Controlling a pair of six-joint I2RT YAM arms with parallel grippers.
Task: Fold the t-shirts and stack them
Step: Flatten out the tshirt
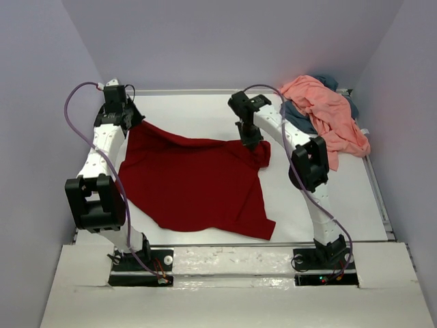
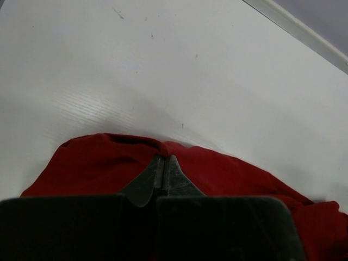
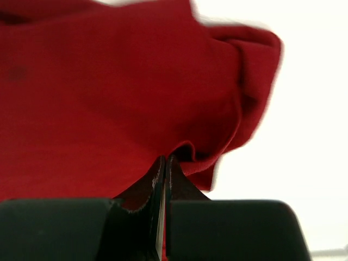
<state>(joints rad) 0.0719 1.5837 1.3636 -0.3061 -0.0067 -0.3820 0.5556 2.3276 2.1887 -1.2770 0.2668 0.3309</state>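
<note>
Pale lilac walls (image 1: pixel 205 41) close in a white worktop (image 1: pixel 328 198), and the dark red t-shirt (image 1: pixel 198 181) lies spread over its left and middle part. Its far edge runs left to right between the two arms, sitting a little nearer on the right side, while its longest span goes on a slant from the far left corner to the near right corner, which lies close to the worktop's near edge. Which end is the collar I cannot tell. The left pincer (image 1: pixel 136 123) is clenched on the far left corner of that shirt; in the left wrist view its tips (image 2: pixel 163 166) meet with red cloth (image 2: pixel 228 174) bunched around and beyond them. The right pincer (image 1: pixel 251 145) is clenched on the far right corner, and the right wrist view shows its tips (image 3: pixel 165 163) pressed together on a fold of the red fabric (image 3: pixel 109 98), though that view is blurred. Well apart, at the far right corner, the salmon pink t-shirt (image 1: pixel 328 113) lies crumpled on top of the slate blue-grey t-shirt (image 1: pixel 295 113).
</note>
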